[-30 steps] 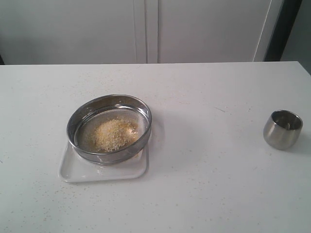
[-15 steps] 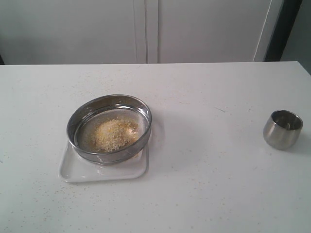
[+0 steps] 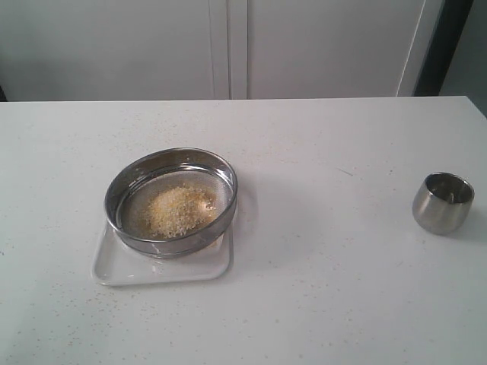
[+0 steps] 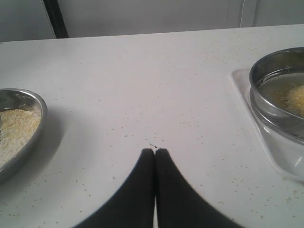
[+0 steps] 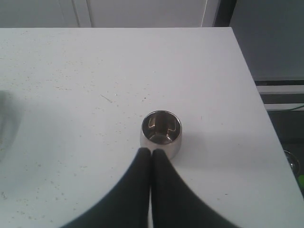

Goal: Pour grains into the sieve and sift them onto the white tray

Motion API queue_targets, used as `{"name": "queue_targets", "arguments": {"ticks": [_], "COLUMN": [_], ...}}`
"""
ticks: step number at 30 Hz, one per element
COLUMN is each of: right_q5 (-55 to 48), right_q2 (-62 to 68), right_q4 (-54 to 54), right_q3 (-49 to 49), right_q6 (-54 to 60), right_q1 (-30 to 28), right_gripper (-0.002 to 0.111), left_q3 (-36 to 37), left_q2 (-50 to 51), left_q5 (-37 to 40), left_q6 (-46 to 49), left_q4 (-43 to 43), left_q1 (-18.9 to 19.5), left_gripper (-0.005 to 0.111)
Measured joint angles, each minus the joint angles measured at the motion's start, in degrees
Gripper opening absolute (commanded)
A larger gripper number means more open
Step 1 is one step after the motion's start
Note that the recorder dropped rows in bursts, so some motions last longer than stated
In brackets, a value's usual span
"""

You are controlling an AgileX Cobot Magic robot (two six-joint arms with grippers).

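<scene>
The left jaws and the right jaws are each pressed together, empty. On the bench (image 3: 319, 289) one white tray (image 3: 122, 268) carries one sieve (image 3: 171, 245) holding one heap of grains (image 3: 179, 211). One steel cup (image 3: 440, 209) stands well apart; one bowl (image 4: 23, 97) holds more.

A steel cup (image 3: 443, 201) stands upright on the white table (image 3: 327, 289).

Kitchen-like indoor setup.
White speckled countertop (image 3: 319, 289) w/ plain white cabinet doors (image 3: 114, 46) behind; steel kitchenware on it, i.e. sieve (image 3: 175, 245), small cup (image 3: 441, 207), plus white tray (image 3: 114, 268). Home vs test kitchen: can't tell.
</scene>
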State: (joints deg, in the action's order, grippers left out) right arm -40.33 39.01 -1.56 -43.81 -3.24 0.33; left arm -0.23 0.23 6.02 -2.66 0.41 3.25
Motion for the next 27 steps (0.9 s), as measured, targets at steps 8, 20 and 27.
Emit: {"name": "queue_targets", "arguments": {"ticks": [8, 20, 27], "right_q5": [0.00, 0.00, 0.00], "right_q2": [0.00, 0.00, 0.00], "right_q4": [0.00, 0.00, 0.00], "right_q3": [0.00, 0.00, 0.00], "right_q6": [0.00, 0.00, -0.34], "right_q1": [0.00, 0.00, 0.00], "right_gripper": [0.000, 0.000, 0.000], "left_q3": [0.00, 0.09, 0.09], "left_q2": [0.00, 0.00, 0.00], "left_q5": [-3.85, -10.75, -13.14], "left_q6": [0.83, -2.54, -4.60], "left_q4": [0.70, 0.59, 0.49], "left_q1": [0.00, 0.00, 0.00], "left_gripper": [0.000, 0.000, 0.000]}}
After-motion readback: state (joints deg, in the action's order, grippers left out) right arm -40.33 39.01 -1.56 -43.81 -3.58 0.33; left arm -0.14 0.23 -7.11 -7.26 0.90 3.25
